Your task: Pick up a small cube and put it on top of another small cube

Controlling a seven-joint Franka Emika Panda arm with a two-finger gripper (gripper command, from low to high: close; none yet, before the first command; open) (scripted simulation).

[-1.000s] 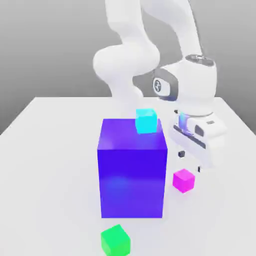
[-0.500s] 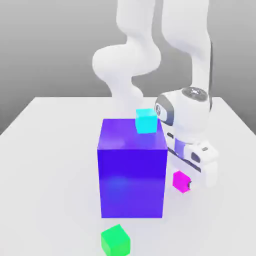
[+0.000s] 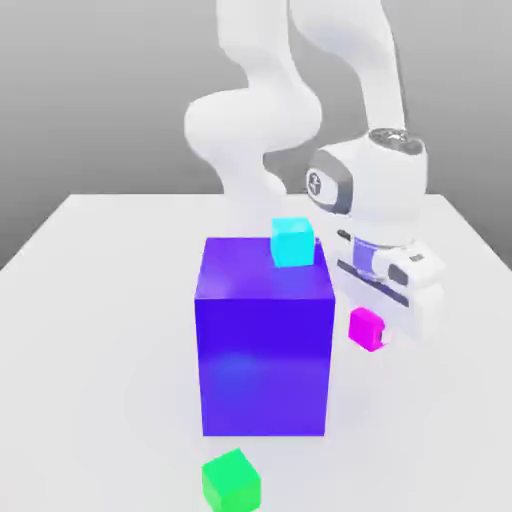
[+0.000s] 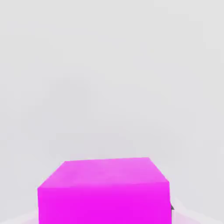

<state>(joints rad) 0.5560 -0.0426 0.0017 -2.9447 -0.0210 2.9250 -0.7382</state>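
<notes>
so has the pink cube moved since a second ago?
Yes. The pink cube has gone up, off the table, in the shut gripper; it now sits higher against the big blue cube beside it.

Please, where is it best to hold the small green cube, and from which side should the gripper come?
Probably from straight above, closing on two opposite upright faces of the green cube. It sits flat on the table, in front of the big blue cube, with open space around it, so its flat parallel sides suit two fingers.
</notes>
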